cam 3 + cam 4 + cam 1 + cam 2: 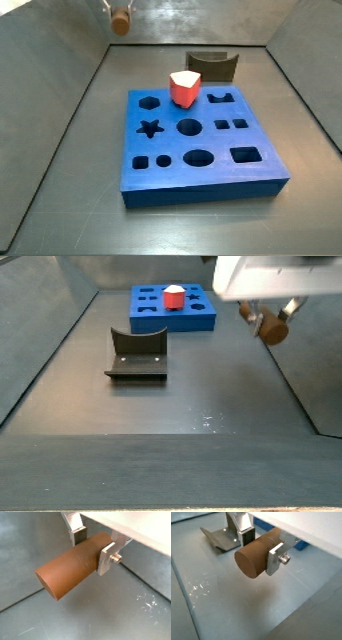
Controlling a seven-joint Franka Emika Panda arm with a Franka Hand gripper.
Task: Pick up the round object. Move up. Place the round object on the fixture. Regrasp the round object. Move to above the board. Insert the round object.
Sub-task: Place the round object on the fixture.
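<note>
- the work floor is a dull dark grey sheet with grey walls round it, scuffed pale in places; from my seat it reads as flat and bare where nothing stands.
- the small brown wood-like cylindrical peg is off the floor, held crosswise in the gripper; in a side view it hangs high near the wall, well apart from the large flat blue board with shaped cut-outs.
- the gripper's flat silver fingers are clamped onto the peg near one end, so most of its length sticks out past them.
- i judge the peg light and stiff, smooth enough to swivel in the pads; a hold nearer its middle, or along its axis, would suit insertion better.
- the small dark olive-brown fixture sits on the floor between board and camera in a side view, apart from the peg.
- a red-and-white faceted block stands on the board.
- hard to see: the clamped end of the peg is behind the fingers, the arm is cut off in every view, and i cannot tell which round hole fits.
</note>
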